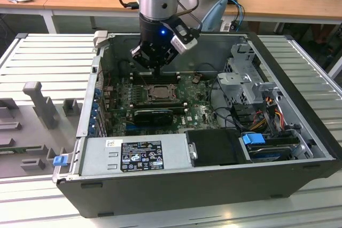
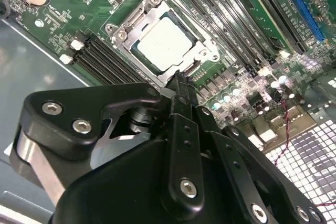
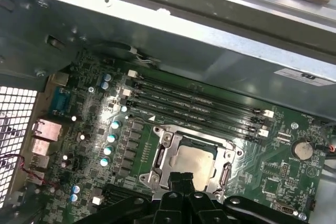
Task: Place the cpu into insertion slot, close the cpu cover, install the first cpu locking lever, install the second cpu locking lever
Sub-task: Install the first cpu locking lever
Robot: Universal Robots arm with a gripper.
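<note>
In both wrist views the cpu (image 2: 164, 43) is seen seated in the insertion slot (image 1: 159, 92), with the cpu cover (image 2: 125, 25) laid flat around it. The gripper (image 2: 179, 80) is held with its fingers drawn together on nothing, its tip at the socket's edge. The open computer case (image 1: 299, 148) on the ribbed counter (image 1: 48, 57) is given by the exterior view. The memory slots (image 3: 199, 103) beside the socket are added by the first wrist view.

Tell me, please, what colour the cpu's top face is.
Pale silver-grey metal; the cpu shows best in the second wrist view.
</note>
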